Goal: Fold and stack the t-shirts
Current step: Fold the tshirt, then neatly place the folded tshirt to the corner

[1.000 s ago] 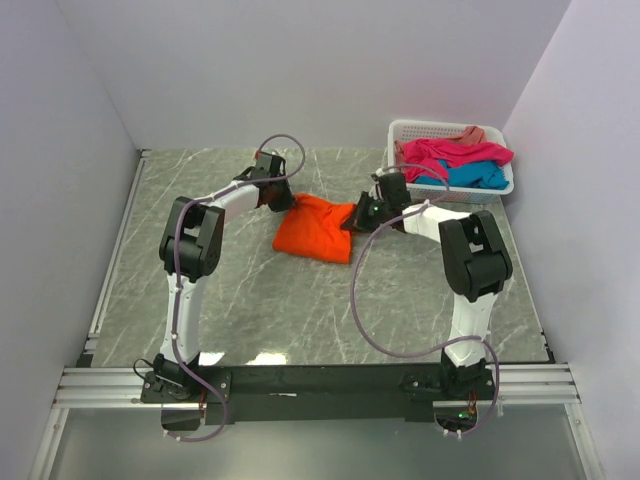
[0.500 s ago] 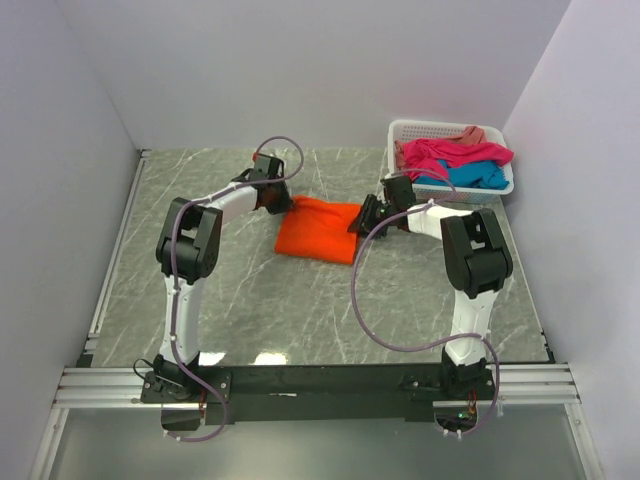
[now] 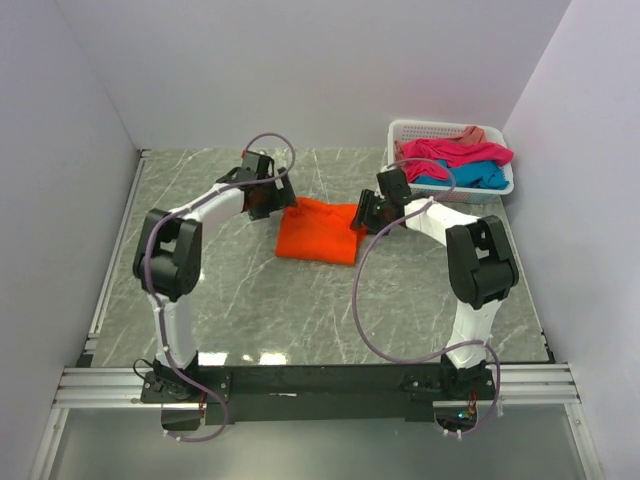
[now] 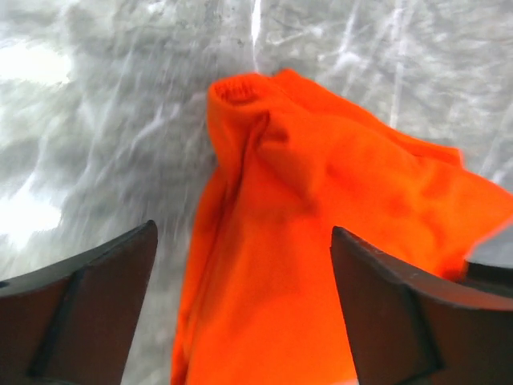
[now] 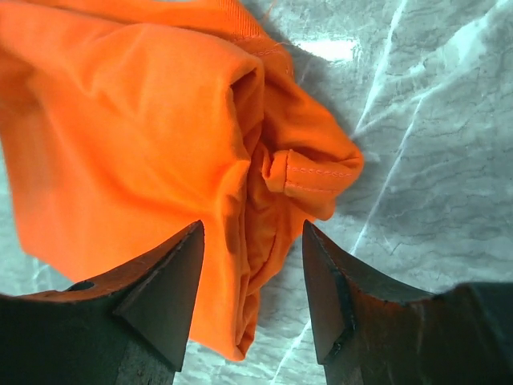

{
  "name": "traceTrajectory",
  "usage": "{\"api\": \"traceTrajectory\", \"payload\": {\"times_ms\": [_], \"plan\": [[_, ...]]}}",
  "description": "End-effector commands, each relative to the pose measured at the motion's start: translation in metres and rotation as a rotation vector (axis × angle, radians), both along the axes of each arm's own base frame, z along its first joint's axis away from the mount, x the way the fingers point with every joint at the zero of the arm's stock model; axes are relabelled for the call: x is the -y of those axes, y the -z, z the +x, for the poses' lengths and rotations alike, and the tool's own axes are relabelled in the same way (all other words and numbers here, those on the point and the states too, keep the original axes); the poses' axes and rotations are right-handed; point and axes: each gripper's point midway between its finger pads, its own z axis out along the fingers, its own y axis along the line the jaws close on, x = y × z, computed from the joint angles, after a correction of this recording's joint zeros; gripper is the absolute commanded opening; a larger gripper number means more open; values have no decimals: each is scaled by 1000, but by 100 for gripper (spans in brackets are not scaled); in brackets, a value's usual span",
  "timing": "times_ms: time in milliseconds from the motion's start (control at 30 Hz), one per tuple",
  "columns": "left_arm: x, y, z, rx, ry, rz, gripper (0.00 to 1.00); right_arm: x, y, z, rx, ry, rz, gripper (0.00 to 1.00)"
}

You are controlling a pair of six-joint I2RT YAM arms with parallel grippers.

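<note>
I am hovering both my arms over the bright orange cloth t-shirt [image 3: 320, 232], which is lying folded into a compact, roughly rectangular bundle on the grey marbled table [image 3: 260, 300], a little behind the middle and between my two wrists. My left gripper [image 3: 270, 197] is sitting at the bundle's far-left corner with its jaws standing wide apart. In the left wrist view the dark fingers [image 4: 96, 305] are flanking the cloth without pinching it, and a rolled hem is pointing away from me. My right gripper [image 3: 362, 213] is sitting at the right edge, jaws also parted. The right wrist view is showing a bunched sleeve and layered folds lying loose between the fingertips [image 5: 172, 281], with nothing clamped. So neither gripper is holding anything, and the orange shirt is resting on the table on its own weight. I am judging this first fold as roughly finished, though the right edge is looking lumpy rather than crisp and may be wanting a tidy. Most of the job is remaining: the white slotted plastic basket [image 3: 400, 128] at the far right corner is holding the magenta pink tee [image 3: 450, 152], the turquoise blue tee [image 3: 470, 177] and the salmon pink tee [image 3: 472, 133] — all crumpled together, none folded. Each is waiting to be pulled out, spread, folded and laid on the orange one — three shirts to go.
</note>
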Motion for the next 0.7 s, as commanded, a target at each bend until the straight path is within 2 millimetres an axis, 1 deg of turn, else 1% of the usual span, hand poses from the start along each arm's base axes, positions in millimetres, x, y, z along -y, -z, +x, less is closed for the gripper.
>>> {"api": "traceTrajectory", "payload": {"times_ms": [0, 33, 67, 100, 133, 167, 200, 233, 267, 300, 333, 367, 433, 467, 533, 567, 600, 633, 667], "plan": [[-14, -69, -4, 135, -41, -12, 100, 0, 0, 5, 5, -11, -98, 59], [-19, -75, -7, 148, -60, -7, 100, -2, 3, 6, 1, -20, -109, 59], [-25, -70, -17, 135, -69, -6, 99, -3, 5, 11, 3, -17, -126, 59], [-30, -74, -22, 137, -87, -18, 100, -4, 7, 12, -2, -22, -136, 59], [-44, -81, -30, 158, -129, 1, 100, -8, 10, 10, -14, -41, -149, 59], [-50, -83, -37, 156, -153, 5, 100, -14, 12, 12, -18, -54, -151, 59], [-59, -98, -43, 185, -194, -11, 99, -18, 14, 10, -24, -65, -152, 59], [-66, -89, -54, 162, -221, -1, 99, -22, 16, 9, -28, -77, -156, 59], [-74, -90, -59, 164, -254, 6, 99, -34, 18, 7, -25, -106, -160, 58], [-77, -92, -65, 159, -281, -7, 99, -38, 20, 6, -24, -110, -170, 57], [-81, -95, -75, 163, -293, -13, 99, -42, 22, 3, -37, -123, -180, 56], [-84, -96, -80, 160, -311, -11, 99, -53, 24, 0, -37, -147, -185, 54], [-96, -94, -95, 150, -366, 2, 99, -61, 28, -5, -47, -162, -212, 44], [-99, -92, -100, 147, -380, 6, 100, -68, 27, -10, -42, -178, -223, 30], [-108, -90, -112, 147, -413, 18, 100, -68, 27, -16, -36, -180, -256, 10], [-110, -92, -114, 153, -420, 16, 100, -66, 23, -23, -34, -186, -266, 1], [-112, -92, -117, 156, -426, 23, 99, -65, 21, -29, -31, -198, -276, 0], [-114, -93, -120, 159, -428, 27, 99, -56, 20, -33, -27, -196, -314, 0], [-116, -95, -121, 165, -431, 27, 99, -45, 16, -43, -23, -195, -337, 0]]}}
